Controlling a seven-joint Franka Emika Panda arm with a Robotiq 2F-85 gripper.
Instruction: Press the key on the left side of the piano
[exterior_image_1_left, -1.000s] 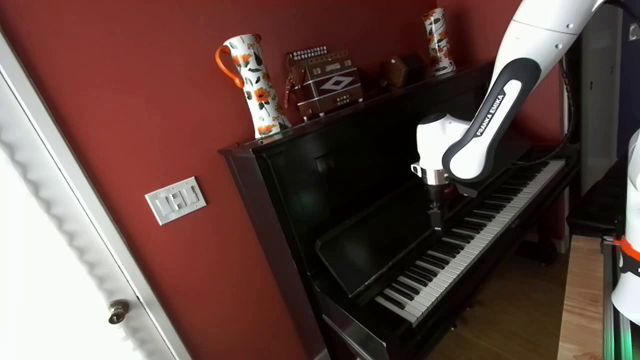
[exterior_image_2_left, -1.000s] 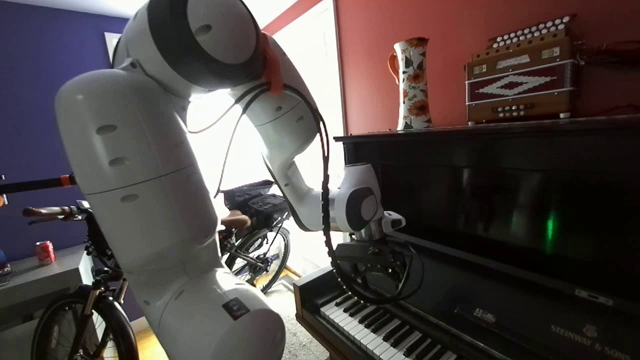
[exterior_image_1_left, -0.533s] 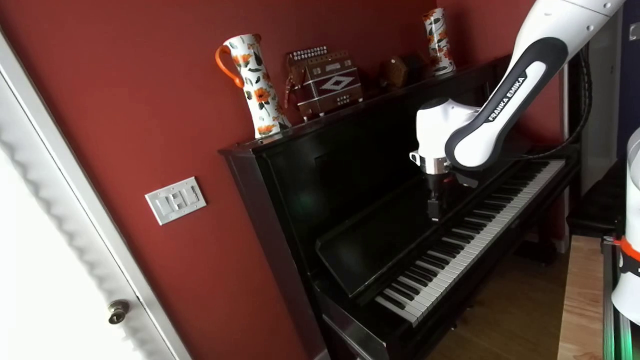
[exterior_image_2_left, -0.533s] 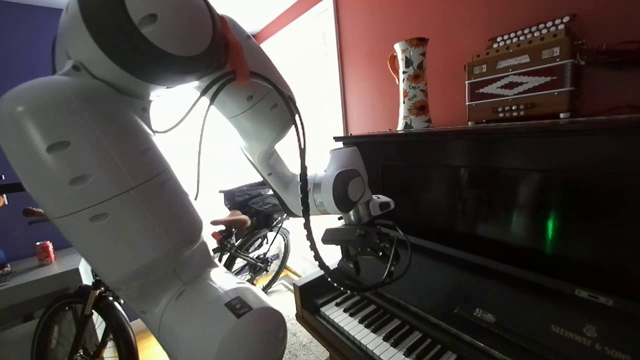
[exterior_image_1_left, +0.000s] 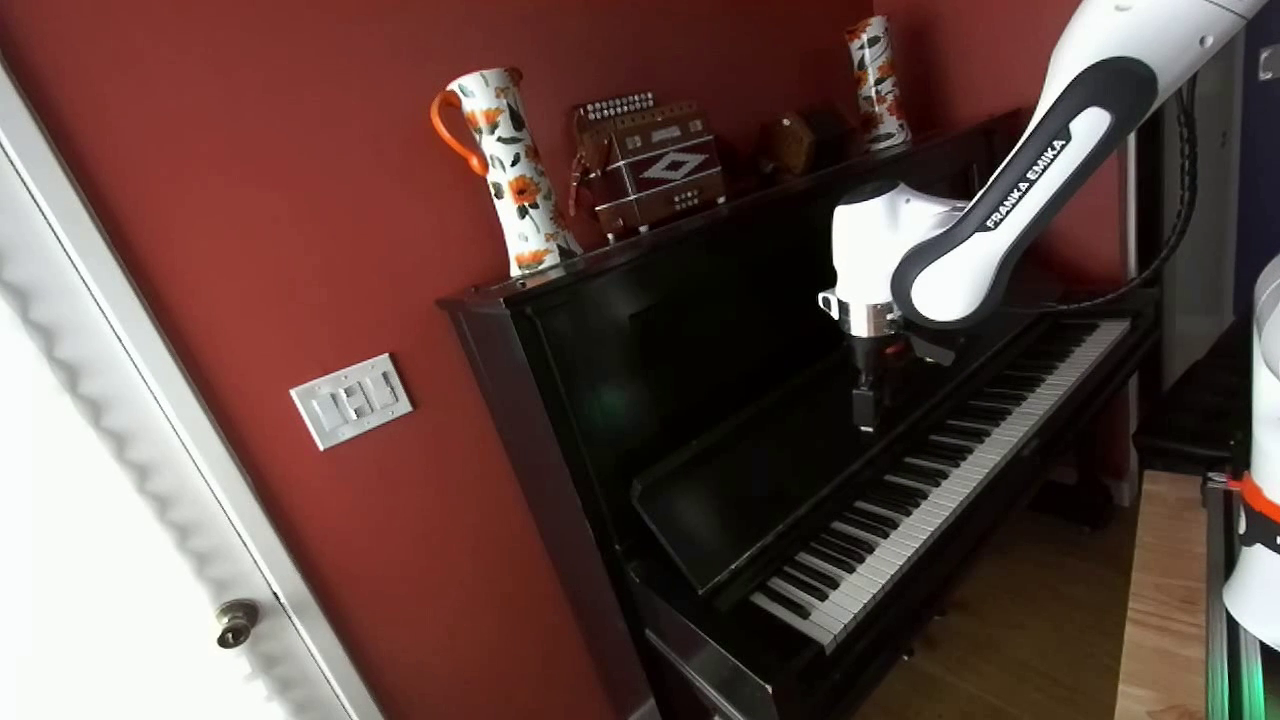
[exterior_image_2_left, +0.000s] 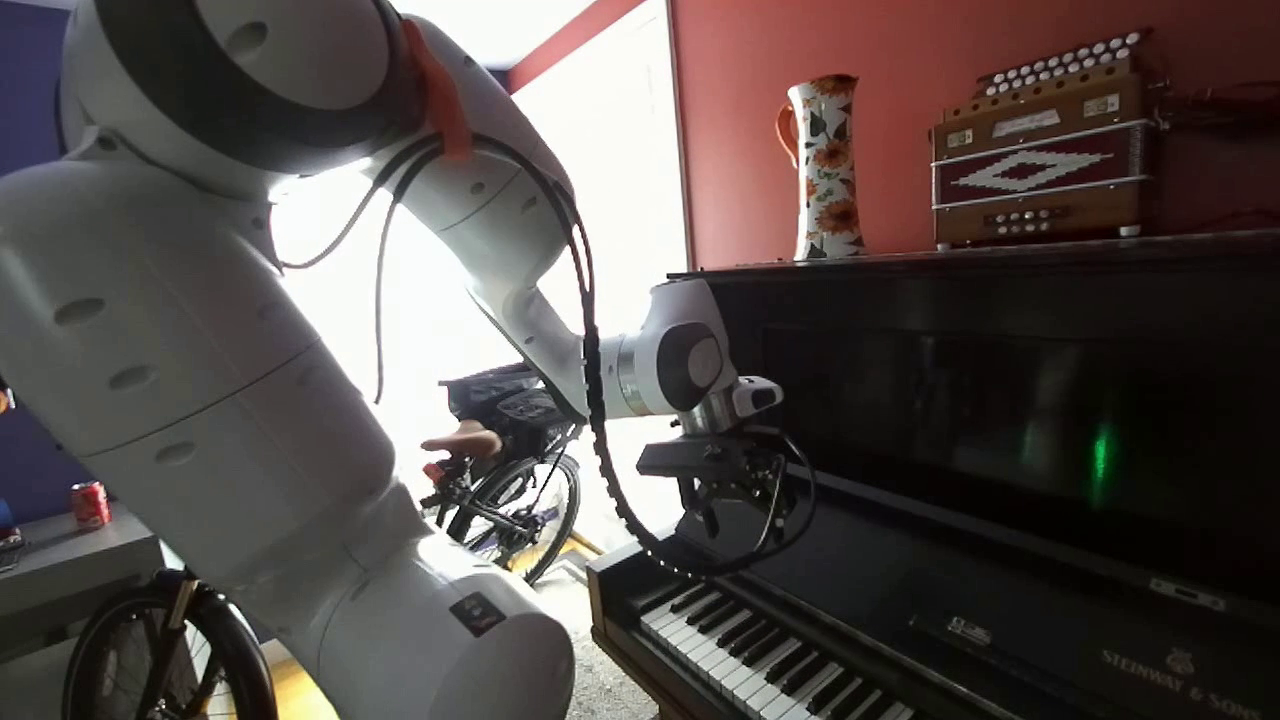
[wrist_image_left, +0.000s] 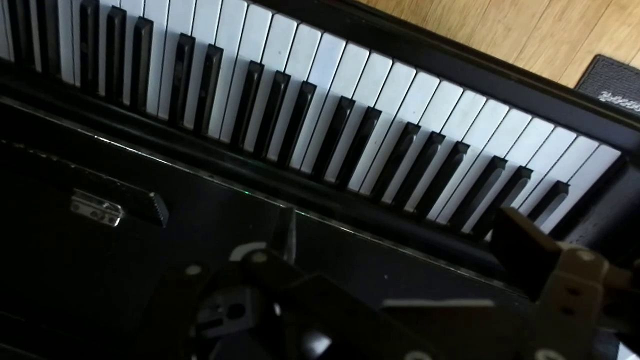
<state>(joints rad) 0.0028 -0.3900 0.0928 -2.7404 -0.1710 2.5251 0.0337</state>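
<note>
The glossy black piano (exterior_image_1_left: 590, 380) stands against the red wall, and it also shows in an exterior view (exterior_image_2_left: 980, 400). Its row of white and black keys (exterior_image_1_left: 900, 545) is uncovered; the keys also show in an exterior view (exterior_image_2_left: 720, 665) and in the wrist view (wrist_image_left: 325, 60). The row's left end shows at the right of the wrist view. My gripper (exterior_image_1_left: 866, 424) hangs fingers-down above the piano near the music board, apart from the keys. It also shows in an exterior view (exterior_image_2_left: 738, 515). In the wrist view its fingers (wrist_image_left: 400, 225) are spread with nothing between them.
A floral jug (exterior_image_1_left: 518, 180), an accordion (exterior_image_1_left: 660, 165) and a floral vase (exterior_image_1_left: 878, 85) stand on the piano top. A cable (exterior_image_2_left: 610, 480) loops beside the arm down past the gripper. A bicycle (exterior_image_2_left: 520, 500) stands behind the arm. A wooden surface (exterior_image_1_left: 1160, 600) lies by the robot base.
My gripper has risen away from the keys, with the forearm drawing back toward the base. The fingers show no clear change, and the piano has not moved.
</note>
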